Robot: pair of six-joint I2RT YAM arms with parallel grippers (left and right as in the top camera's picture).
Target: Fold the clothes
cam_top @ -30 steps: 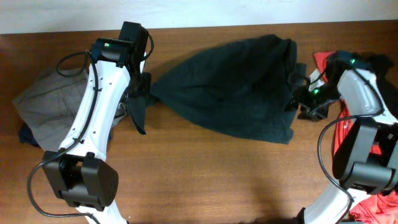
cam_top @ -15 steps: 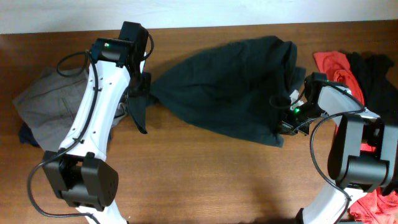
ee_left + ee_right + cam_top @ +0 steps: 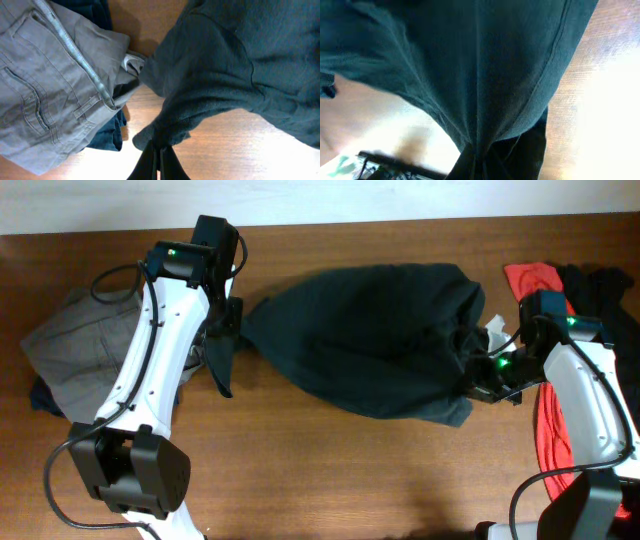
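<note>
The dark green-black T-shirt (image 3: 375, 335) is stretched across the table's middle, bunched and wrinkled, lettering hidden. My left gripper (image 3: 232, 320) is shut on its left corner; in the left wrist view (image 3: 159, 159) the dark fingers pinch a tuft of the shirt (image 3: 235, 70). At the other end my right gripper (image 3: 478, 375) is shut on the shirt's right edge, and in the right wrist view (image 3: 481, 167) the cloth (image 3: 470, 60) hangs from the closed jaws. Grey trousers (image 3: 75, 345) lie at the far left, also in the left wrist view (image 3: 45, 85).
Red and black tops (image 3: 560, 290) are heaped at the right edge under the right arm. More red cloth (image 3: 605, 515) lies at the bottom right corner. A dark blue garment (image 3: 107, 135) peeks from under the trousers. The wooden table (image 3: 330, 470) shows in front.
My right gripper moved in to the shirt's right edge, shut on it, then rose, lifting it. The left arm has stayed put, still gripping.
</note>
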